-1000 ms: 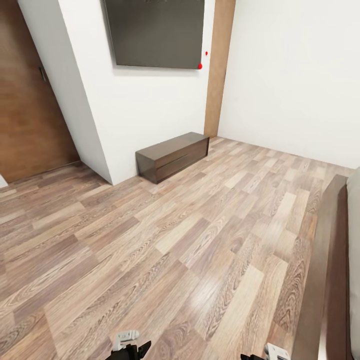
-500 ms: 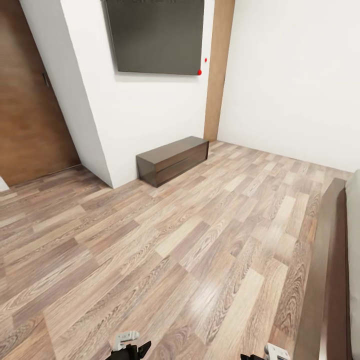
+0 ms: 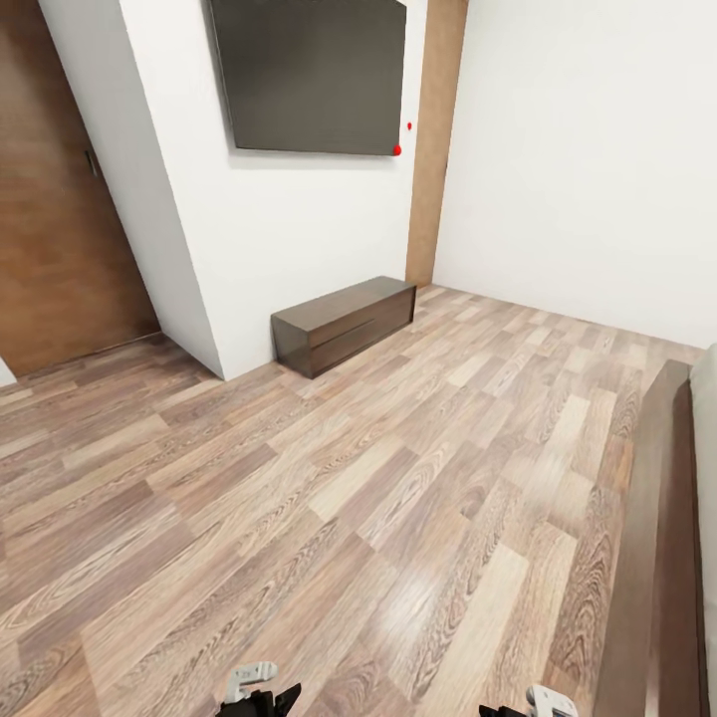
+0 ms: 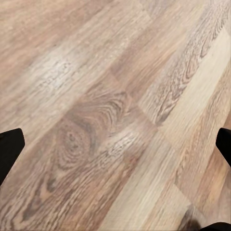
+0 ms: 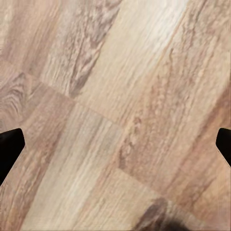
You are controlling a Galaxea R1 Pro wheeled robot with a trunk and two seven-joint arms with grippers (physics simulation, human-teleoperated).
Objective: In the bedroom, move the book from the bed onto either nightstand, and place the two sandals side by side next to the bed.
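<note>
The bed shows as a strip at the head view's right edge: its dark brown wooden frame (image 3: 652, 558) and a sliver of light-grey mattress (image 3: 708, 428). The book, both sandals and the nightstand are out of view. My left gripper (image 3: 257, 692) and right gripper (image 3: 523, 705) peek in at the bottom edge above wood-plank floor. In the left wrist view the left gripper (image 4: 115, 144) is open, its black fingertips (image 4: 9, 149) far apart over bare planks. The right gripper (image 5: 115, 144) is likewise open, with fingertips (image 5: 9, 147) at the picture's sides and nothing between them.
A long low dark TV bench (image 3: 344, 324) stands against a white wall under a dark wall-mounted TV (image 3: 311, 75). A brown wooden door (image 3: 60, 219) is at the left. Wood-plank floor (image 3: 329, 498) stretches between me and the bench.
The whole head view has shifted: the TV and bench sit slightly lower in the picture, so the camera has moved. Both grippers hold the same place and stay open.
</note>
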